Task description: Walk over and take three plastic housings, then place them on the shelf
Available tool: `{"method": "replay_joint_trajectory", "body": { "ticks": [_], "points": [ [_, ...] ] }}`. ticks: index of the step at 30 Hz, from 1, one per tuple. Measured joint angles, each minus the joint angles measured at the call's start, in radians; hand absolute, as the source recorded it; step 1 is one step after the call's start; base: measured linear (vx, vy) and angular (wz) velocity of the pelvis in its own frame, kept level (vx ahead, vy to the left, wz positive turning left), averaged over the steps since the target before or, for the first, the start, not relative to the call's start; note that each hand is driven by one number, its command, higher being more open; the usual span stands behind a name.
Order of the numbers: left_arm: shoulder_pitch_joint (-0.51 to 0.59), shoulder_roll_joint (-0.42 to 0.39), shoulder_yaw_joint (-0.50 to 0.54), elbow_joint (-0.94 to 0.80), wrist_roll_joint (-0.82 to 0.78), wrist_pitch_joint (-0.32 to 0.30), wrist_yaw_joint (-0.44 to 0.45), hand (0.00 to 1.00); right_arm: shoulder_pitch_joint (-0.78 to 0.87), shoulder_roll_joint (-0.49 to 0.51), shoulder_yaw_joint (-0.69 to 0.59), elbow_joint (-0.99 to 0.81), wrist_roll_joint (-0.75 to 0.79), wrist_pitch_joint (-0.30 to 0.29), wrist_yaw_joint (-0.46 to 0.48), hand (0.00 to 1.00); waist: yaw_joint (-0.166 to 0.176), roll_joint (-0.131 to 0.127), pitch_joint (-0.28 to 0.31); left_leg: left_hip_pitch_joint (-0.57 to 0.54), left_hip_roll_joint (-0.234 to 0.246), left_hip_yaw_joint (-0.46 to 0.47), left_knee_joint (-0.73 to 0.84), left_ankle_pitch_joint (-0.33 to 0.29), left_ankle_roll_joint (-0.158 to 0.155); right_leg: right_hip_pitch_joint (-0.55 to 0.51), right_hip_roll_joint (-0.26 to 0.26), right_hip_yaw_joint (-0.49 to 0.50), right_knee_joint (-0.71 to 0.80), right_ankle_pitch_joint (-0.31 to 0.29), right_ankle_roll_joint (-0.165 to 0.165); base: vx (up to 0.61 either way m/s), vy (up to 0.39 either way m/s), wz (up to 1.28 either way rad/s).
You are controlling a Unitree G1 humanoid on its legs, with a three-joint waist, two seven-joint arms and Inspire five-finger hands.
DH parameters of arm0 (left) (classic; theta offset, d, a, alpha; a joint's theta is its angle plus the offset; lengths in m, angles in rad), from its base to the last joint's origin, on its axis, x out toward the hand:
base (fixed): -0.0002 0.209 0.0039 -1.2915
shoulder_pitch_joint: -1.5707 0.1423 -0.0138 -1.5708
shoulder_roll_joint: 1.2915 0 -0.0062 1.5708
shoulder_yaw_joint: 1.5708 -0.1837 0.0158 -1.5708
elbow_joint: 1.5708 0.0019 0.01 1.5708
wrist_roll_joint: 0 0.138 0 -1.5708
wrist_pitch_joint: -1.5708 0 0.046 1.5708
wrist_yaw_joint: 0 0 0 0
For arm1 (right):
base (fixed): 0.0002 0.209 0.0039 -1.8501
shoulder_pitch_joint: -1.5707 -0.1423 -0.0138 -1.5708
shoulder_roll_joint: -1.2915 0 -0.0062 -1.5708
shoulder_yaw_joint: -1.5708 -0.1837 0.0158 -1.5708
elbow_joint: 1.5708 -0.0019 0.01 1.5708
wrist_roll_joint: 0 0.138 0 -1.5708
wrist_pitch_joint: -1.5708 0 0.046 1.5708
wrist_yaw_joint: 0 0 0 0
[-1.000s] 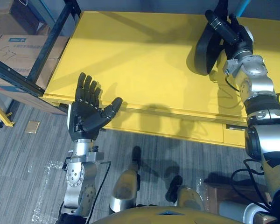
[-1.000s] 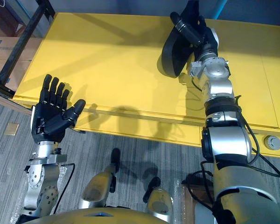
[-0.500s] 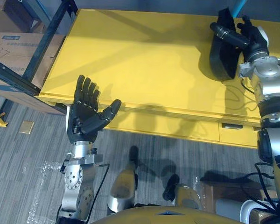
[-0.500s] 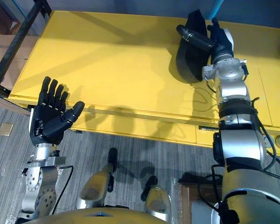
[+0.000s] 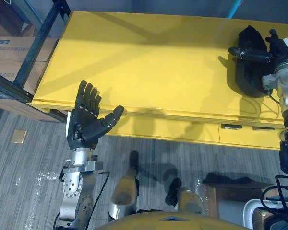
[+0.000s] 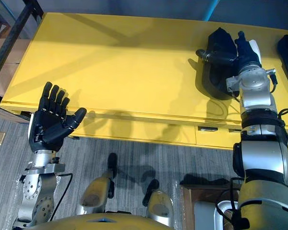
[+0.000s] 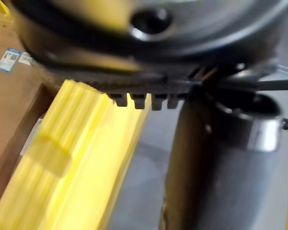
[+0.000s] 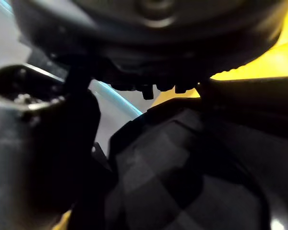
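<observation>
Right hand (image 6: 246,56), fingers open, thumb across the black plastic housing (image 6: 212,79), which stands on edge on the yellow surface (image 5: 149,62), probably ready for lifting; left hand (image 5: 85,125), fingers apart, hangs empty near the front edge.

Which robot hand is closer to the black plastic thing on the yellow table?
Right. The right hand is at the black housing; the left hand is open, far off at the yellow table's near edge.

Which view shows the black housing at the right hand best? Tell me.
The right eye view: the whole housing shows against the yellow table, with the right hand at it. The left eye view gives the same, nearer its edge. The right wrist view gives a close, dark patch of it.
</observation>
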Motion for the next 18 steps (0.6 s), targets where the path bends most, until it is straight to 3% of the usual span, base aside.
{"method": "replay_joint_trajectory", "body": {
  "ticks": [4,8,15,18],
  "points": [
    [0.0,0.0,0.0,0.0,-0.001,0.0,-0.007,1.0,0.031,0.0,0.0,-0.001,0.002,-0.097,0.0,1.0,-0.001,0.0,0.0,0.0,0.002,0.001,0.0,0.0,0.0,0.001,0.006,0.001,0.001,0.002,0.0,0.01,-0.048,-0.02],
    [0.001,0.0,0.001,0.0,-0.001,0.0,-0.019,1.0,0.045,0.0,0.0,-0.003,0.0,-0.158,-0.016,1.0,0.0,0.0,0.0,0.0,0.005,0.001,0.0,0.0,0.0,0.001,0.009,0.001,0.0,0.002,0.0,0.01,-0.039,0.0],
    [0.005,0.0,0.001,0.001,-0.002,0.0,-0.056,1.0,0.075,0.0,-0.007,-0.136,-0.003,-0.323,-0.212,1.0,-0.005,0.003,-0.002,0.0,0.007,0.0,0.0,0.0,0.0,0.002,0.012,0.0,-0.002,0.002,0.0,0.01,-0.038,0.0],
    [0.006,-0.004,0.0,0.001,-0.004,0.0,-0.074,1.0,0.085,0.0,-0.053,-0.246,-0.003,-0.359,-0.268,1.0,-0.007,0.008,-0.005,0.0,0.005,-0.003,0.001,0.0,0.0,0.008,0.012,-0.006,-0.009,0.004,-0.001,0.02,-0.032,0.04]
  ]
}}
